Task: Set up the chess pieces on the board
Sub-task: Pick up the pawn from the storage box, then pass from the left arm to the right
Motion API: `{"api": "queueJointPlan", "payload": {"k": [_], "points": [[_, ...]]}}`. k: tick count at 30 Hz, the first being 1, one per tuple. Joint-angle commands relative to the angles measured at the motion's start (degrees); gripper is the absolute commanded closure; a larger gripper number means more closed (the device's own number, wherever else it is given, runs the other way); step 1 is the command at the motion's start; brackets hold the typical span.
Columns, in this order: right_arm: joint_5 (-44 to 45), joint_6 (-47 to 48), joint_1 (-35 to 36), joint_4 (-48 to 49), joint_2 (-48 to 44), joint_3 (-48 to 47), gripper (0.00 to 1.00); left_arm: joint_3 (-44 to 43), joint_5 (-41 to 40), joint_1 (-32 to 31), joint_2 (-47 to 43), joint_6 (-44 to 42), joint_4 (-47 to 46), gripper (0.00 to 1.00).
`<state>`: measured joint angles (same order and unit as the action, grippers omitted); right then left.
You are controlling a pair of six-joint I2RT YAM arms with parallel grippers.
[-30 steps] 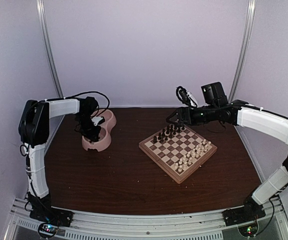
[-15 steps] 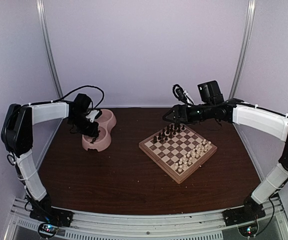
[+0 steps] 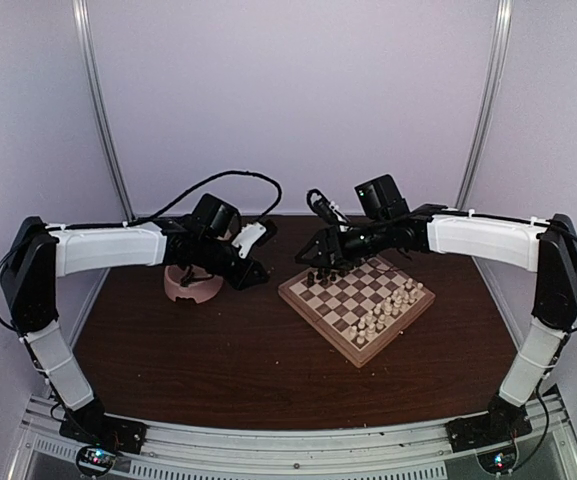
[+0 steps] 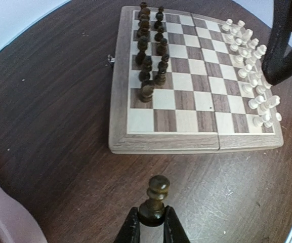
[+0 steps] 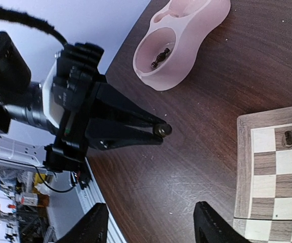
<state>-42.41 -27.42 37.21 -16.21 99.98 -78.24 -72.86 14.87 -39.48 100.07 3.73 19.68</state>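
My left gripper (image 4: 151, 225) is shut on the base of a dark pawn (image 4: 156, 195), which stands upright over the bare table just short of the board (image 4: 166, 144). Dark chess pieces (image 4: 148, 55) fill most of two rows on the board's left side, and cream pieces (image 4: 252, 66) stand on its right side. In the top view the left gripper (image 3: 258, 273) hangs between the pink bowl (image 3: 190, 283) and the board (image 3: 356, 300). My right gripper (image 3: 308, 256) is open and empty, off the board's far left corner, facing the left gripper (image 5: 110, 126) and its pawn (image 5: 162, 130).
The pink double bowl (image 5: 178, 40) stands at the back left with one dark piece (image 5: 159, 57) lying in its near cup. One right finger (image 4: 285, 45) hangs over the board's cream side in the left wrist view. The table's left edge and a metal rail run close by.
My left arm has swung from the pink bowl toward the board with the pawn in its jaws. My right arm has moved left, off the board's far corner and toward the left gripper.
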Motion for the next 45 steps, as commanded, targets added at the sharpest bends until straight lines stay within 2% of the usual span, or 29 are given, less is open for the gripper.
{"api": "queueJointPlan", "payload": {"k": [1,7,19,28,32,34,37,38,43,45], "points": [[-2.61,-7.3,-0.13,7.89,-0.49,2.4,0.45,2.06,5.64,-1.07,-0.65,1.94,-11.58,0.91],[-2.68,-9.62,-0.3,9.24,-0.08,3.97,0.56,1.4,8.0,-2.5,0.12,1.9,-13.09,0.9],[-4.26,-11.96,-0.35,10.32,2.01,3.31,0.65,1.58,13.27,-3.49,0.12,0.51,-13.52,0.89],[-5.81,-12.02,-0.31,9.69,3.78,2.5,0.65,1.67,14.43,-3.83,0.21,0.23,-13.57,0.89],[-6.5,-12.35,-0.25,10.12,4.15,2.26,0.69,1.58,14.48,-3.85,0.3,-0.07,-13.22,0.89],[-6.86,-12.73,-0.21,10.55,4.37,2.3,0.73,1.5,14.39,-3.91,0.37,-0.2,-13.0,0.89],[-7.92,-13.31,-0.22,11.47,4.73,2.3,0.9,1.42,14.21,-3.91,0.39,-0.39,-12.63,0.89],[-8.2,-13.43,-0.25,11.64,4.88,2.32,0.92,1.41,14.18,-3.93,0.46,-0.45,-12.52,0.89],[-8.41,-13.7,-0.27,12.29,4.97,2.49,0.83,1.06,14.5,-3.93,0.56,-0.71,-12.14,0.89],[-8.34,-13.63,-0.22,12.29,5.04,2.48,0.72,1.05,14.58,-3.91,0.56,-0.82,-12.07,0.89]]}}
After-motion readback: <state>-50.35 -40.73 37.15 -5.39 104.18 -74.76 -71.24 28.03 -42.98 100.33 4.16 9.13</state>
